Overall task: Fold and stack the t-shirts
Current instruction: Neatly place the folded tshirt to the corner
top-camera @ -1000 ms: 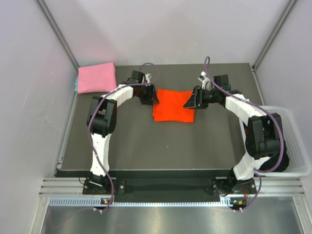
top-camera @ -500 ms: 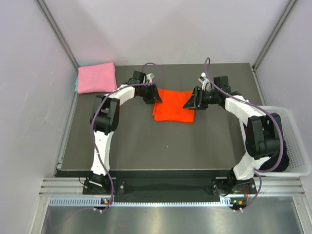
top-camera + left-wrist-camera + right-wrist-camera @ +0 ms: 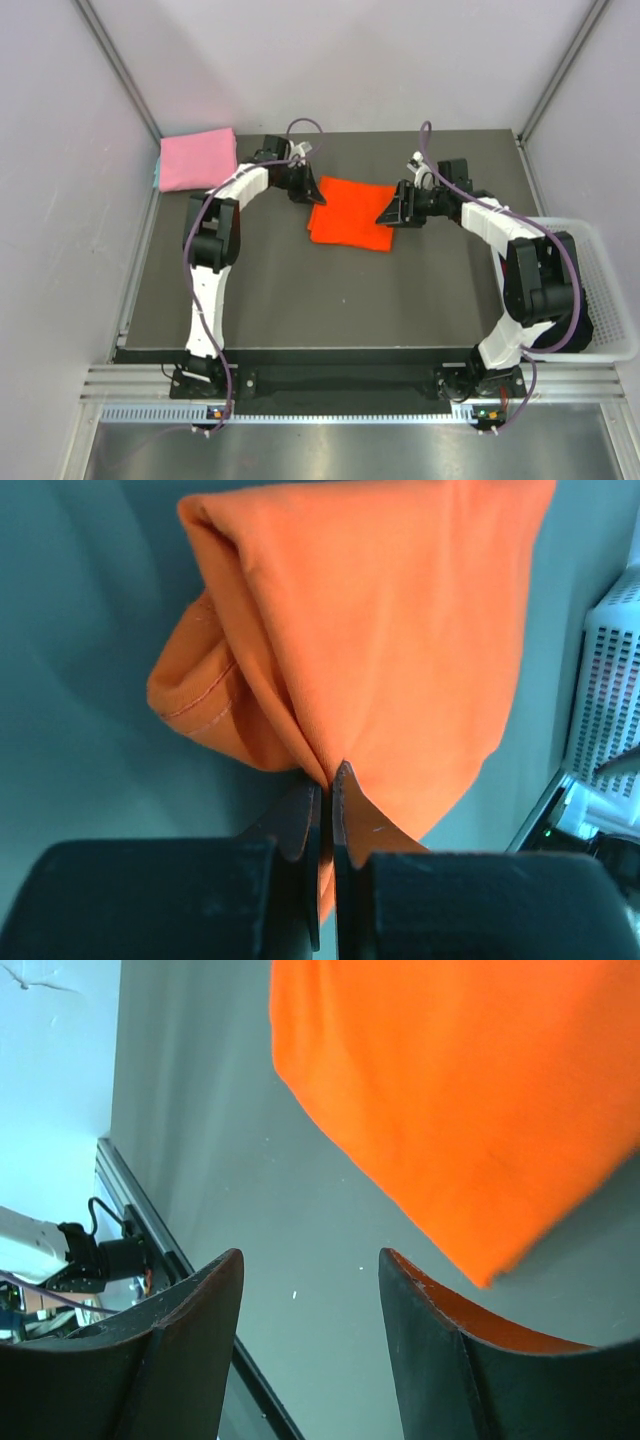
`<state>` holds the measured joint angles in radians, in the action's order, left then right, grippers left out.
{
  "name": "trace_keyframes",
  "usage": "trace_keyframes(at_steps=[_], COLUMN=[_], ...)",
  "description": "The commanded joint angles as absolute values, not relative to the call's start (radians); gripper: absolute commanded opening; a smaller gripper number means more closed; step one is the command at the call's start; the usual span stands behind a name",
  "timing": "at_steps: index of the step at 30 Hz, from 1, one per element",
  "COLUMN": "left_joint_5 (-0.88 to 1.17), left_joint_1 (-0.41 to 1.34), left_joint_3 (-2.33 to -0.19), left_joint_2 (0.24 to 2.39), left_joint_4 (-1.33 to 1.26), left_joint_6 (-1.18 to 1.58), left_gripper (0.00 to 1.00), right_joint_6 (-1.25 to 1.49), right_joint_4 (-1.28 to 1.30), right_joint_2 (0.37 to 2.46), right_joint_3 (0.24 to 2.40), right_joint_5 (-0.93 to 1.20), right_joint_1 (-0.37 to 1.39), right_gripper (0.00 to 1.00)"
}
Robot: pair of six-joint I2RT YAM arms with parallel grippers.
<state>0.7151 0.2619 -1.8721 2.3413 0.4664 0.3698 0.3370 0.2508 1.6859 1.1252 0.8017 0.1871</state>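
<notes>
Orange-red t-shirt (image 3: 350, 212) folded, lying on desk (image 3: 330, 300). Left end effector (image 3: 327, 790) clenched on its far-left corner. Right end effector (image 3: 310, 1290) released, empty, just beside its right edge. Pink t-shirt (image 3: 197, 160) folded, well apart to its far left. Judged step: stacking. Next: carry orange-red t-shirt across without unfolding. Layers pinched: cannot tell.

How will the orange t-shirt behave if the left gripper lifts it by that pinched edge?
Likely floppy: the orange t-shirt bunches into soft folds where the left gripper pinches it, so it should drape rather than hold shape. Probably light, being thin cloth in a few layers. The folded layers may slump open, since only one point is held.
</notes>
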Motion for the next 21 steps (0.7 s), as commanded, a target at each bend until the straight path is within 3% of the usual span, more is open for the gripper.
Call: trace_keyframes(at_steps=[1, 8, 13, 21], left_joint_5=[0.759, 0.533, 0.361, 0.141], left_joint_1=[0.187, 0.103, 0.068, 0.017], left_joint_3=[-1.959, -2.062, -2.114, -2.131], left_joint_2=[2.299, 2.238, 2.174, 2.131], left_joint_4=[0.61, 0.828, 0.825, 0.655], left_joint_6=[0.237, -0.047, -0.202, -0.232], left_gripper=[0.0, 0.0, 0.0, 0.0], right_joint_6=[0.333, 0.34, 0.371, 0.405], right_joint_4=[0.199, 0.184, 0.135, 0.063], right_joint_2=[1.626, 1.597, 1.595, 1.634], right_joint_3=[1.111, 1.101, 1.08, 1.075], right_joint_5=[0.805, 0.807, 0.821, 0.839], right_joint_1=[0.184, 0.183, 0.184, 0.184], right_gripper=[0.57, 0.57, 0.58, 0.59])
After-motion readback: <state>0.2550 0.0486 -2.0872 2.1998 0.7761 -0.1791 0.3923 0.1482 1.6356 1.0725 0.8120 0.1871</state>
